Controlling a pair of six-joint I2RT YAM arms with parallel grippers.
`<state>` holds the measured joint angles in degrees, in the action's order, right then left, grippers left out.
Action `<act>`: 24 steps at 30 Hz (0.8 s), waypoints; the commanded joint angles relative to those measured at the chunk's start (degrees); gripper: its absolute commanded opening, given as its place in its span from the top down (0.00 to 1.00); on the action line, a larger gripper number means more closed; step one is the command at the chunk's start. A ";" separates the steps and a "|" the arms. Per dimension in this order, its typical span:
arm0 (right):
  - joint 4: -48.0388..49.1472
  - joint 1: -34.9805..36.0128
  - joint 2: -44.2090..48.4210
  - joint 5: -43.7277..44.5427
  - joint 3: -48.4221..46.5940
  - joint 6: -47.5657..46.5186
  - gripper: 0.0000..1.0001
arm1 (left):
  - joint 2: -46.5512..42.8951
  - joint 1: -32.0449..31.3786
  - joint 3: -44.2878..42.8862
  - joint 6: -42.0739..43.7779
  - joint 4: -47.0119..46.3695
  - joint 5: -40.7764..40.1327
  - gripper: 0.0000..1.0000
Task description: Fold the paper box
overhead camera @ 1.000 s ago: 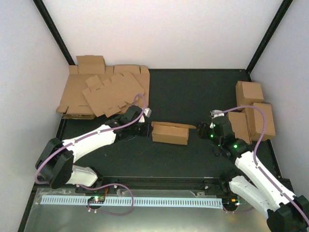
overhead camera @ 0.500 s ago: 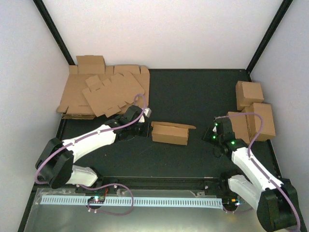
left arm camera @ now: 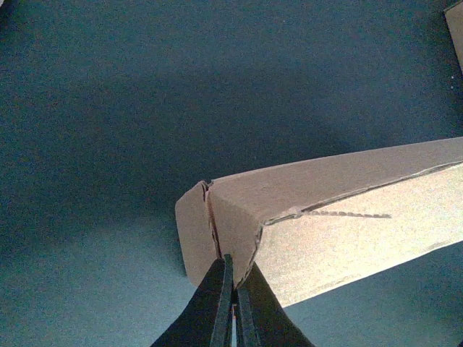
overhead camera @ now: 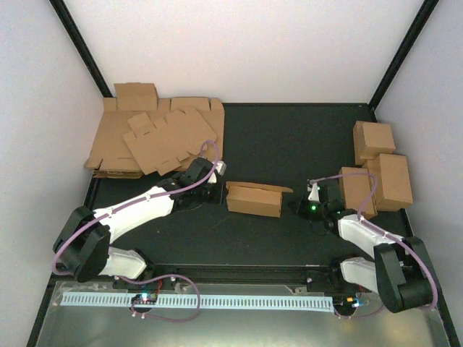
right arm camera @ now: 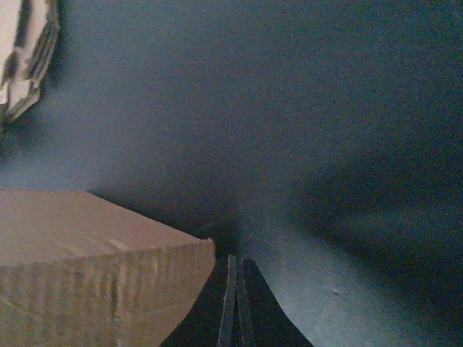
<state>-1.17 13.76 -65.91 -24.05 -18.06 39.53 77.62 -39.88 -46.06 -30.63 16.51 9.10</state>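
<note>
Where the top view looks down, the paper box (overhead camera: 255,199) lies on the dark tabletop (overhead camera: 289,144). The left hand (overhead camera: 219,192) is at its left end and the right hand (overhead camera: 302,204) is near its right end, apart from it. Left wrist view: the left hand is clamped on the paper box's end wall. Right wrist view: the right hand is pressed together, empty, just beside a corner of the paper box.

The left tool (overhead camera: 220,191) is touching one end of the paper box (overhead camera: 255,200) on the worktop (overhead camera: 289,141); the right tool (overhead camera: 301,204) is sitting near the other.
</note>
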 commanded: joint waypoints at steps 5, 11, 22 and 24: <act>11.36 -0.22 -4.04 -7.68 0.84 1.83 0.98 | 0.09 -0.33 -0.74 0.49 5.06 -1.83 0.98; 14.49 -0.08 -6.47 -10.25 1.61 3.15 0.98 | 0.18 -0.29 -0.85 0.66 5.30 -2.20 0.98; 24.30 3.21 -14.35 -14.79 1.31 7.74 0.98 | -1.99 -0.27 -1.84 1.01 7.87 -3.62 0.98; 25.30 4.11 -15.69 -14.81 0.46 8.39 0.98 | -2.33 -0.27 -1.82 1.01 8.37 -3.87 0.98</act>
<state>18.17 15.97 -79.55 -36.03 -16.21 45.67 76.31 -39.86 -46.74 -30.13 20.36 6.00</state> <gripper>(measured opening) 0.018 0.022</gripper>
